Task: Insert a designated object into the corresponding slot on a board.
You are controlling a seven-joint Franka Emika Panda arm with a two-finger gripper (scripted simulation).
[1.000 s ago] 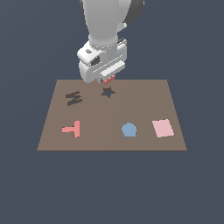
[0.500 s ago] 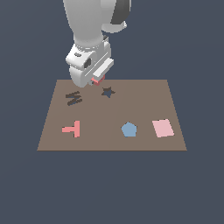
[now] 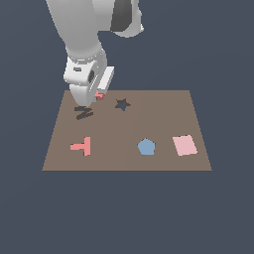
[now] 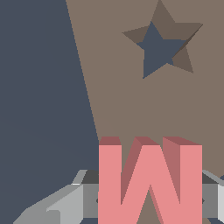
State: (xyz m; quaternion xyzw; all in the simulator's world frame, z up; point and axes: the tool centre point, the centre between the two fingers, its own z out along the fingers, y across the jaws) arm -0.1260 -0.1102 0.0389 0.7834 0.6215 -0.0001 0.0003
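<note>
The brown board (image 3: 163, 124) lies flat, seen whole in the exterior view. My gripper (image 3: 98, 95) hangs above its far part on the exterior view's left, shut on the salmon-red M-shaped block (image 3: 100, 94). In the wrist view the M-shaped block (image 4: 148, 181) fills the foreground between the grey fingers (image 4: 65, 203). The dark M-shaped slot (image 3: 84, 113) lies just below and to the exterior view's left of the gripper, partly covered by the hand. The wrist view shows only small bits of the slot.
A dark star-shaped cut-out (image 3: 122, 104) sits beside the gripper and also shows as the star cut-out (image 4: 159, 43) in the wrist view. A pink T piece (image 3: 82, 146), a blue pentagon (image 3: 146, 147) and a pale pink square (image 3: 184, 145) lie along the board's near side.
The arm has carried the block toward the exterior view's left, from over the star cut-out toward the M-shaped slot, and sits lower over the board.
</note>
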